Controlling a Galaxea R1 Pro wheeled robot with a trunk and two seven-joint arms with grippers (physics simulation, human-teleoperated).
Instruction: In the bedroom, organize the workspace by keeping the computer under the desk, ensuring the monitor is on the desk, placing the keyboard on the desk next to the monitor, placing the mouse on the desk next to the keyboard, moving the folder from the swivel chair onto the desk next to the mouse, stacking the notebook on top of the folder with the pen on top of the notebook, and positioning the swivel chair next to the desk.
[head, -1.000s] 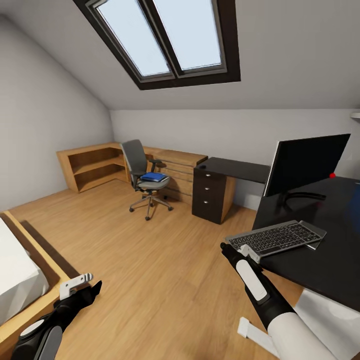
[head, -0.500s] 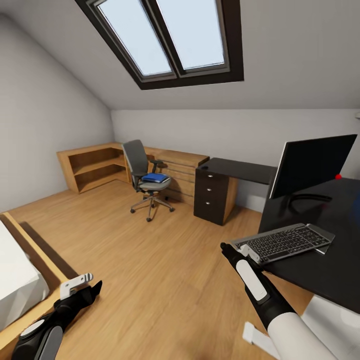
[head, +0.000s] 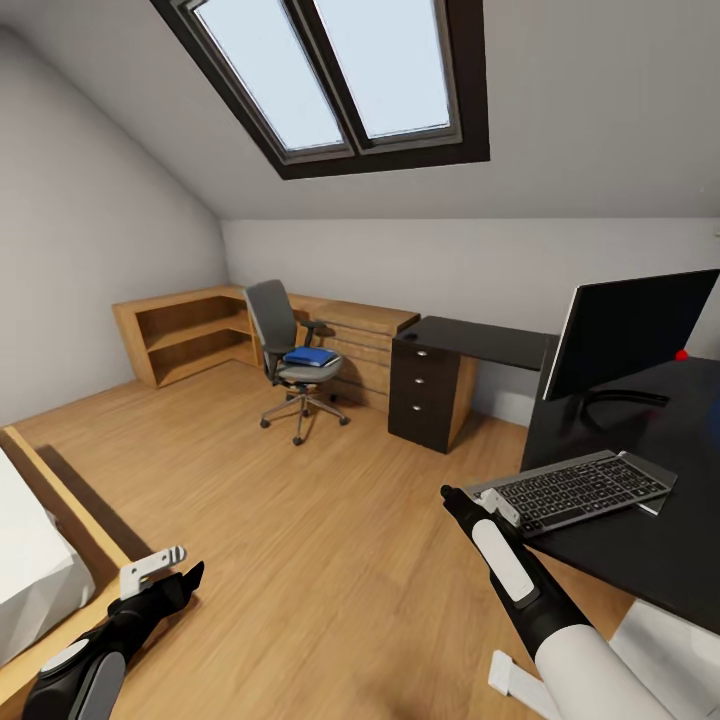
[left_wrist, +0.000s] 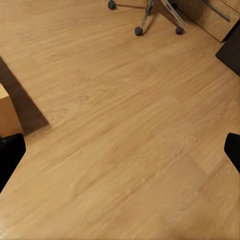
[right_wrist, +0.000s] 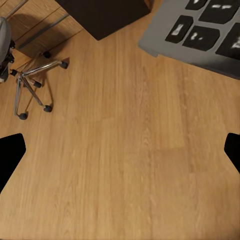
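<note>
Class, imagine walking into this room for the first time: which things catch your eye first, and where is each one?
The big skylight in the sloped ceiling stands out first. Next comes the wide black monitor on the black desk at the right, with the keyboard lying in front of it near the desk's edge. Across the wood floor, the swivel chair by the far wall carries a bright blue folder on its seat.

head: high, wide room | wrists: downward, share swivel chair (right_wrist: 30, 82) base
</note>
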